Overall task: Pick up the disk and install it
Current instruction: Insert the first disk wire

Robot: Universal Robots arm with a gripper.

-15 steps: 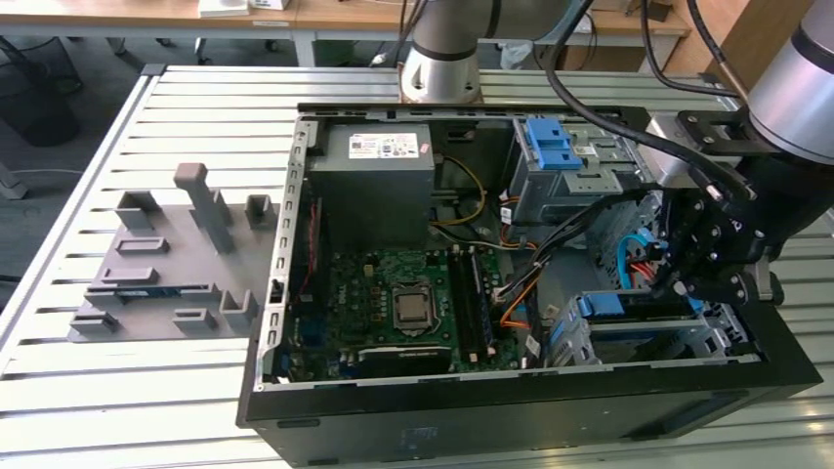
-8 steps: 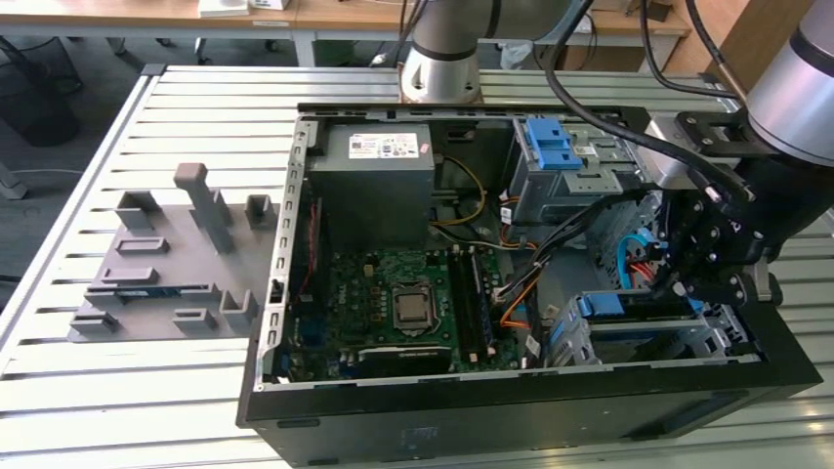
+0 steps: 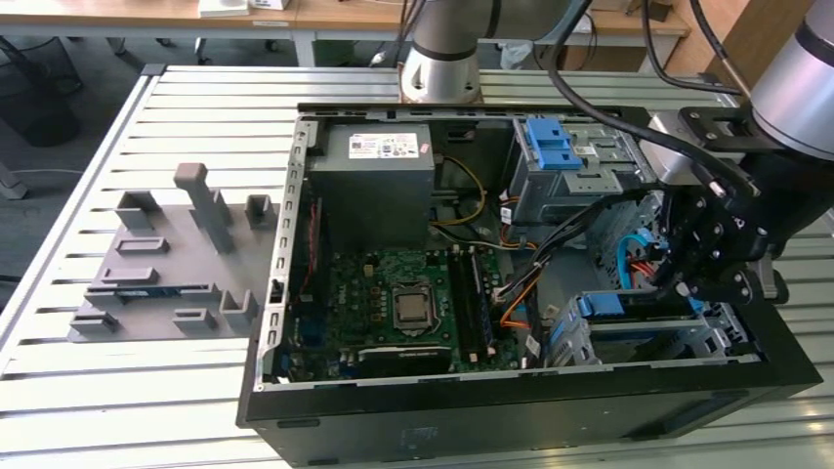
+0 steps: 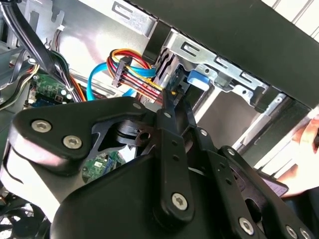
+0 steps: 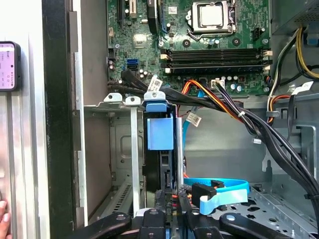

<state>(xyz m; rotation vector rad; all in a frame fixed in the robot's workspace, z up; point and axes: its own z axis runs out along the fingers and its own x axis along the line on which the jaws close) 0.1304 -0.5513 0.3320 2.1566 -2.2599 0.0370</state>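
The disk (image 3: 623,306) stands on edge in the lower metal drive cage (image 3: 710,337) at the case's corner on the exterior view's right; its blue carrier bracket shows on top. In the first wrist view the disk (image 5: 160,132) sits between the cage's rails, blue handle toward the motherboard. My gripper (image 3: 678,281) hangs inside the case just behind the disk's cable end. In the second wrist view the fingertips (image 4: 171,101) are slightly apart with nothing seen between them, close to the coloured power connector (image 4: 130,74) and the blue carrier tab (image 4: 198,79).
The open black case (image 3: 521,415) holds a motherboard (image 3: 404,303), a grey power-supply box (image 3: 371,176) and an upper bay with a blue latch (image 3: 563,147). Cable bundles (image 5: 259,124) cross beside the cage. A grey parts fixture (image 3: 170,264) lies left. A hand (image 4: 305,137) is beside the case.
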